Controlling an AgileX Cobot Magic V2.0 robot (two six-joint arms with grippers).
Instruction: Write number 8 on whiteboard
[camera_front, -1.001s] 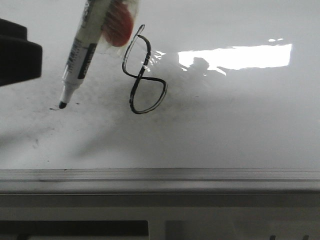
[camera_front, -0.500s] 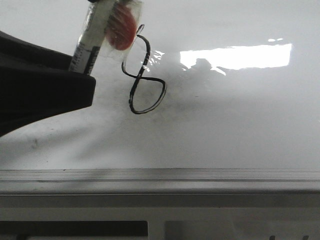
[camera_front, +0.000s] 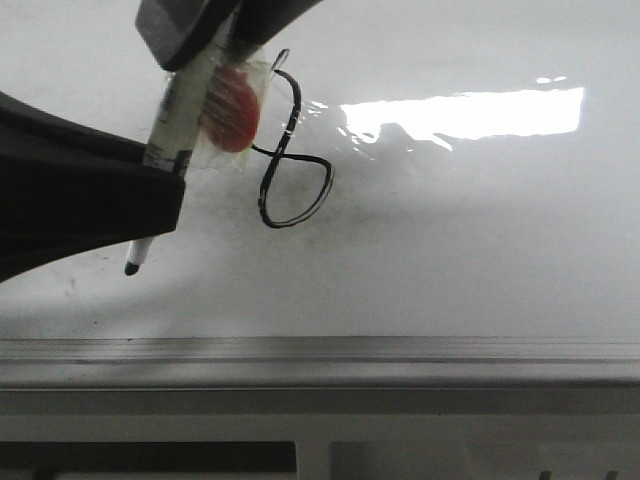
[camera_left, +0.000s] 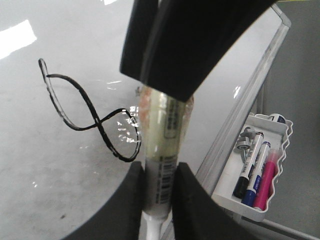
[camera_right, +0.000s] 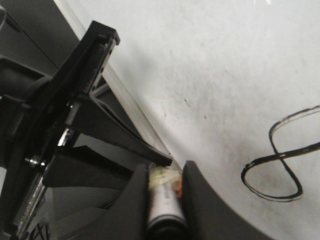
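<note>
Looking forward over the whiteboard (camera_front: 480, 250), we see the number 8 (camera_front: 290, 150) drawn in thin black line on its left-centre part, slanted, its upper loop partly hidden behind a marker (camera_front: 175, 120); a bright glare patch (camera_front: 470, 112) lies on the board to the right of the figure, and faint grey smudges spread around it; the grey rail (camera_front: 320, 350) runs along the near edge

We find both grippers on the marker: the right gripper (camera_right: 165, 192) has its jaws closed narrow on the upper end, by the orange tape (camera_front: 230, 110) wrapped there, while the left gripper (camera_left: 159, 175) has its jaws closed on the barrel lower down, at the barcode label; the marker stands tilted, its black tip (camera_front: 131, 268) showing below the left gripper, left of the 8 and apart from it; we cannot tell whether the tip touches the board

Beside the board's rail edge, in the left wrist view, a white tray (camera_left: 270, 200) holds a black, a blue and a pink marker
</note>
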